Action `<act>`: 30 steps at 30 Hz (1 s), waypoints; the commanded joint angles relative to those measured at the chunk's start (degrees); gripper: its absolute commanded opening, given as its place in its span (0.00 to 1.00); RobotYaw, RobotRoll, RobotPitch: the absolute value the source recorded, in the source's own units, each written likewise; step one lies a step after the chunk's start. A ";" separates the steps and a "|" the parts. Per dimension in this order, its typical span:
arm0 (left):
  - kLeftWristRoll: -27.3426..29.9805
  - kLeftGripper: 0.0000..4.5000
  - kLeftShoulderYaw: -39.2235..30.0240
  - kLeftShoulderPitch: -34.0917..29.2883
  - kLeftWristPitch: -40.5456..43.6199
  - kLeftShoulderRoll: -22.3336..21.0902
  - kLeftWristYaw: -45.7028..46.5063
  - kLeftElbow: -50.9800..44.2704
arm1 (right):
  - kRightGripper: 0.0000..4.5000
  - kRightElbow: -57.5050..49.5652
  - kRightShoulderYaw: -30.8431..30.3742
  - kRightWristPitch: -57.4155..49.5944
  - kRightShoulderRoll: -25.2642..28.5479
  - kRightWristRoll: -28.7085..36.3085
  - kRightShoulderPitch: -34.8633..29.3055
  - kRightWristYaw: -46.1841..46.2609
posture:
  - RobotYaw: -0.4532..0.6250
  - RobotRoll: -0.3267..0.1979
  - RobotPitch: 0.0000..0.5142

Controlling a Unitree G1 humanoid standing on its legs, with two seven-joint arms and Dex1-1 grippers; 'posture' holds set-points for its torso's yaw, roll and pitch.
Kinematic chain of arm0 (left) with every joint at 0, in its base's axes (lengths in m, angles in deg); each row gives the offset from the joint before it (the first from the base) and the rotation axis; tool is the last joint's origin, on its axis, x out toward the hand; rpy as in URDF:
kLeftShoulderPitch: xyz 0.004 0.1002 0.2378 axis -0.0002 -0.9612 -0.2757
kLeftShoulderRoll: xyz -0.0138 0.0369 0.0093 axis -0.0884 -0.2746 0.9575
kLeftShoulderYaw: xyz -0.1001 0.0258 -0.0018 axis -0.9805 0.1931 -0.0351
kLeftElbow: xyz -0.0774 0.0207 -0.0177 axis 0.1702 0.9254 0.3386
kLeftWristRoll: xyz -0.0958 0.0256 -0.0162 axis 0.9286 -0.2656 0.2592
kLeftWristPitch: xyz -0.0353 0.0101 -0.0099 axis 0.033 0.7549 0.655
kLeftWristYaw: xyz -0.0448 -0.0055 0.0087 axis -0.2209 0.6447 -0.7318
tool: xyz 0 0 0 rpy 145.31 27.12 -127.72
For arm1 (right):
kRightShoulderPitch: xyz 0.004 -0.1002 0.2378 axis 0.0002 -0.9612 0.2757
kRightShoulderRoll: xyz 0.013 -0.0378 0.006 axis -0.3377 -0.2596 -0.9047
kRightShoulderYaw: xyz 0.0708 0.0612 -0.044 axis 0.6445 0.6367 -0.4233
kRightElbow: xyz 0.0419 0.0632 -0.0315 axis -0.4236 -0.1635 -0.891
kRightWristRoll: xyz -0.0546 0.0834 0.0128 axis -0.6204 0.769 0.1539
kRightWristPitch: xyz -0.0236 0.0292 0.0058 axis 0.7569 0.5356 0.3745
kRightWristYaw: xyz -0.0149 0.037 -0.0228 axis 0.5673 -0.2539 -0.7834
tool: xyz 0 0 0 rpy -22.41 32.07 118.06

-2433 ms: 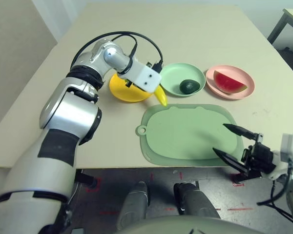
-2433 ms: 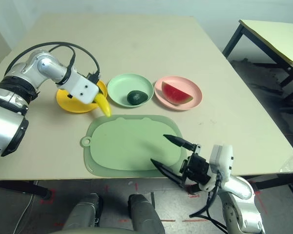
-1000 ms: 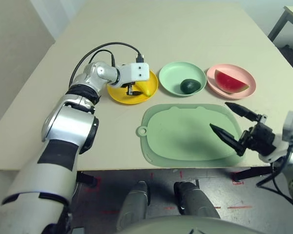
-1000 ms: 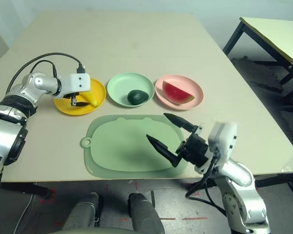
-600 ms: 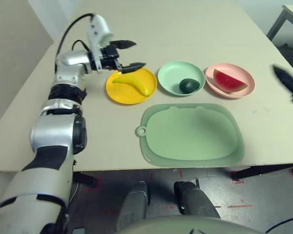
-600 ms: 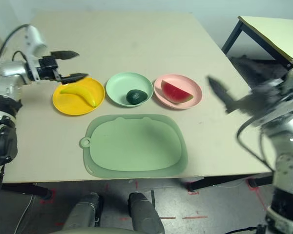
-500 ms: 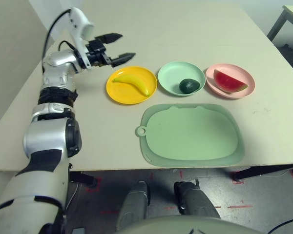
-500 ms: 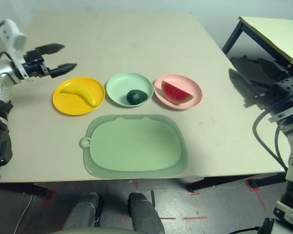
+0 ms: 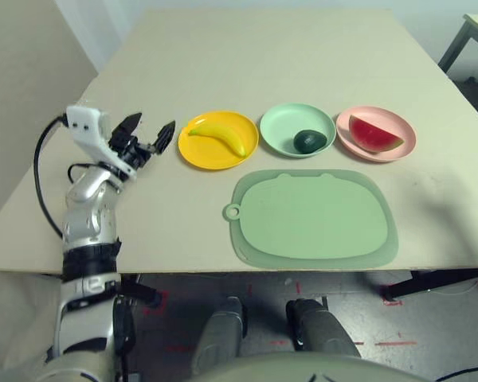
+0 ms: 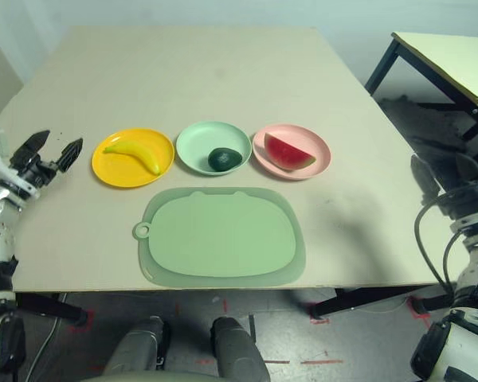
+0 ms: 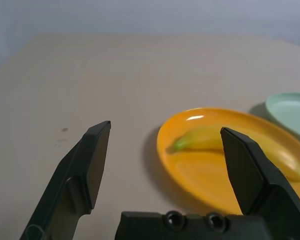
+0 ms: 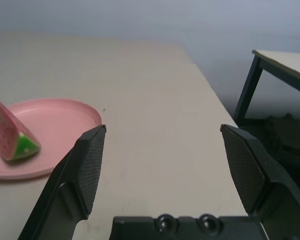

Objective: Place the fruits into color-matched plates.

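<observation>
While both arms hang back at the edges of the worktop (image 9: 303,48), each toy fruit lies in its colour-matched plate across the middle of the frame: the banana (image 9: 217,136) in the yellow plate (image 9: 197,153), the avocado (image 9: 307,141) in the green plate (image 9: 280,130) and the watermelon wedge (image 9: 374,134) in the pink plate (image 9: 398,150). Below them sits a bare green cutting board (image 9: 315,216). At centre left, the left gripper (image 9: 146,137) stands wide and empty, just beside the yellow plate; the right gripper (image 12: 167,167) is likewise spread wide, holding nothing. All three fruits look light, rigid and smooth, so likely slippery; the banana is best taken across its middle, the wedge across its flat faces.
</observation>
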 commanded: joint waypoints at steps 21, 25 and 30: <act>-0.40 1.00 -0.09 -4.59 -9.06 -4.44 -2.38 12.01 | 1.00 8.67 -1.02 3.73 -0.87 -4.62 -0.86 -4.73 | 0.44 0.62 0.26; -0.66 1.00 0.03 -3.50 -9.90 -5.50 -3.05 13.87 | 1.00 8.25 -0.95 4.36 -0.89 -4.55 -1.23 -5.02 | 0.44 0.62 0.27; -0.77 1.00 0.42 -2.46 -10.61 -5.97 -3.70 15.50 | 1.00 7.89 -0.73 5.25 -1.01 -4.25 -2.42 -5.71 | 0.44 0.62 0.27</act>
